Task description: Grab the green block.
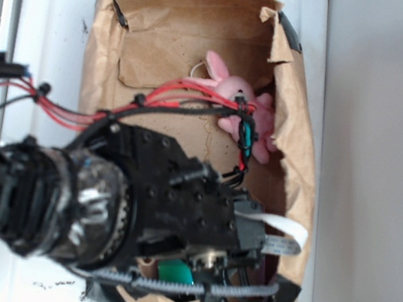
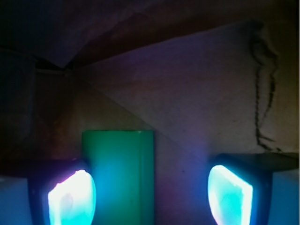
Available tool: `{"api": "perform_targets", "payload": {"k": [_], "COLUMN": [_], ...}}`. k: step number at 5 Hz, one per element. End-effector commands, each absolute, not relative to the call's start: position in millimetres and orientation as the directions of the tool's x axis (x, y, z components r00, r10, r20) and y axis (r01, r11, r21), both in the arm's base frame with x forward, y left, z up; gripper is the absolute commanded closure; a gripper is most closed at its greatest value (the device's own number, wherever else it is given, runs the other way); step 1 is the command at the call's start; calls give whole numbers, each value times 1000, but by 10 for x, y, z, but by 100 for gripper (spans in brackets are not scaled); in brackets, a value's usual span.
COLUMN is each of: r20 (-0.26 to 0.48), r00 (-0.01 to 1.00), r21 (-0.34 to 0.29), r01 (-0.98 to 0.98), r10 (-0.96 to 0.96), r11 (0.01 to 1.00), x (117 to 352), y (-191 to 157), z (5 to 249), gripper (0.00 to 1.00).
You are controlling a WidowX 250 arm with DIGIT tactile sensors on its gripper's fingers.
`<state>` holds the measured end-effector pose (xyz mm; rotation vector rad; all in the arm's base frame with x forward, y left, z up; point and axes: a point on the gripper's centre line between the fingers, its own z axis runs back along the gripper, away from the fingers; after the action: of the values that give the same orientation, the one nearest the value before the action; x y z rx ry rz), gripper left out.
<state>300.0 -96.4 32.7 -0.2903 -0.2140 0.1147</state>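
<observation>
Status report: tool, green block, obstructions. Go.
Tool open, fingers either side of green block, block off-centre toward one finger. Block flat on the paper-lined box floor. Pink bunny clear at far end.

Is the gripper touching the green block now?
Cannot tell. In the wrist view the green block lies between the open gripper fingers, near the left one, but glare hides any contact.

Green block (image 1: 174, 272) mostly hidden beneath the arm; its near end cut off in the wrist view.
</observation>
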Motion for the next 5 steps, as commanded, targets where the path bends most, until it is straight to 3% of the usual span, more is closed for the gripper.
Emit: {"api": "perform_targets", "payload": {"k": [1,2,4,5], "r20": [226,234,262,220], "r00": [967,962,946,932], "r21": [-218,-212,-222,-293], "r01": [-68,-89,-132,-218], "r10": [118,138,189,288], "r11": [974,973,966,931], "x": [3001,3010,3070,3191], "y": [-1038,-1002,-860,-526], "z": [276,284,463,749], "gripper": [0,100,100,100]}}
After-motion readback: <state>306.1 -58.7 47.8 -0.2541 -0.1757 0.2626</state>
